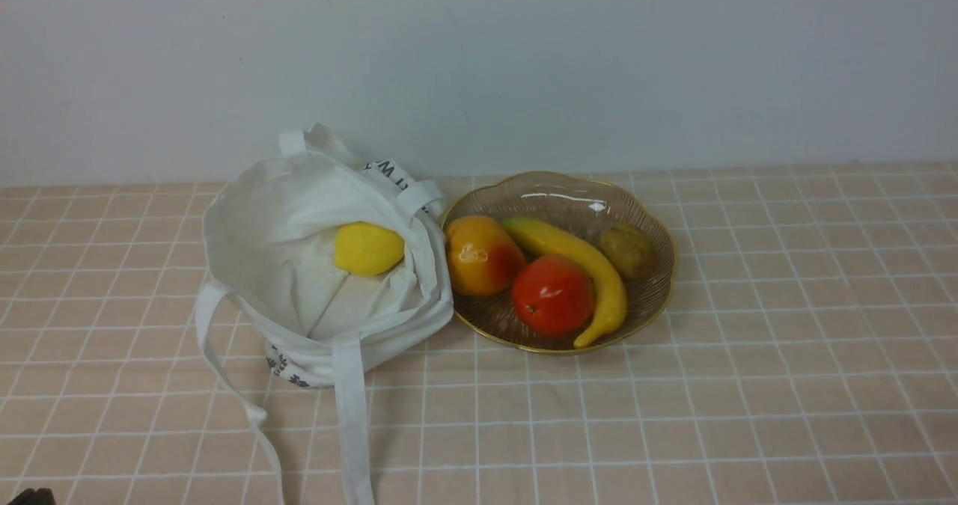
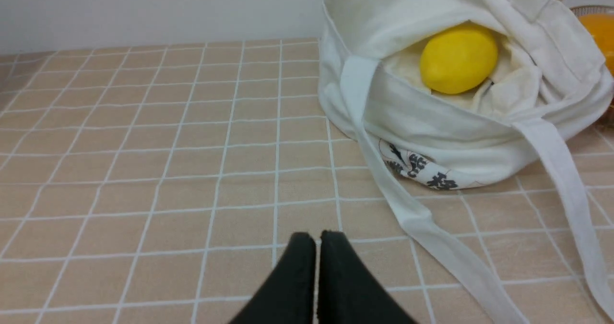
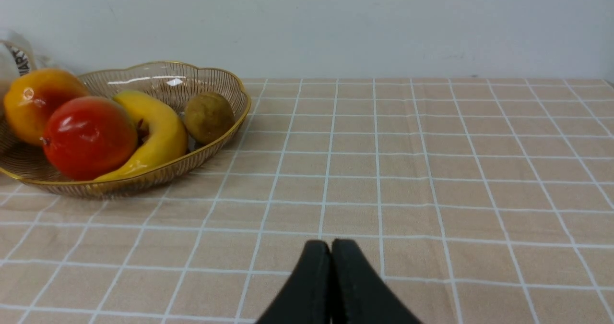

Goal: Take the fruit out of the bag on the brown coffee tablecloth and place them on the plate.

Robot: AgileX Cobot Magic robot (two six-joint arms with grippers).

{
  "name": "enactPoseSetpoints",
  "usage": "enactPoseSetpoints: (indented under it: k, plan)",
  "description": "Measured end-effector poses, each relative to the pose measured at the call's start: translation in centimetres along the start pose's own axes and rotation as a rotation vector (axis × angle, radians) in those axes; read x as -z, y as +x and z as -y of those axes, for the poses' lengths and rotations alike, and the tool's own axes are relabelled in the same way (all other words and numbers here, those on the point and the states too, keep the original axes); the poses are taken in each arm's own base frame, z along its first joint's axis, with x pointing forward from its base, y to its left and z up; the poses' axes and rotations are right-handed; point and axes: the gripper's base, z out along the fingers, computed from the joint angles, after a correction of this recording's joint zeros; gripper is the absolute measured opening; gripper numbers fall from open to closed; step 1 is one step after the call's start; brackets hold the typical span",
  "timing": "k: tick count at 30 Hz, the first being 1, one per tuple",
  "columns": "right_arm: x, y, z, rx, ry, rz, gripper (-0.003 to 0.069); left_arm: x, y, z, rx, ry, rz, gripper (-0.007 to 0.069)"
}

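Both grippers, left gripper (image 2: pixel 316 240) and right gripper (image 3: pixel 331 247), pinched closed, empty. Lemon (image 2: pixel 458 57) ahead of left sits in loose bag (image 2: pixel 431 132) folds; strap (image 2: pixel 398 194) nearby could snag.

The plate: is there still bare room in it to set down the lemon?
Little. The plate holds a mango, red fruit, banana and a brown fruit. Bare glass remains at the far rim and near the brown fruit. The lemon lies in the bag.

One bag (image 1: pixel 299 265), one plate (image 1: pixel 651 295), five fruits: lemon (image 1: pixel 368 248), mango (image 1: pixel 479 254), tomato (image 1: pixel 552 295), banana (image 1: pixel 591 265), kiwi (image 1: pixel 627 251).
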Motion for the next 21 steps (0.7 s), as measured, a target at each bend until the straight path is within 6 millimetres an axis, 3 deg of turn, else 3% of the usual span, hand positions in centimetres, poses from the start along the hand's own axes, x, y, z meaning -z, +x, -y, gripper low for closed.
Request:
enactPoseSetpoints:
  k: [21]
  plan:
    - [0.0,0.0,0.0,0.0,0.0,0.0,-0.0014,0.0,0.39,0.21,0.024,0.036,-0.041,-0.0007]
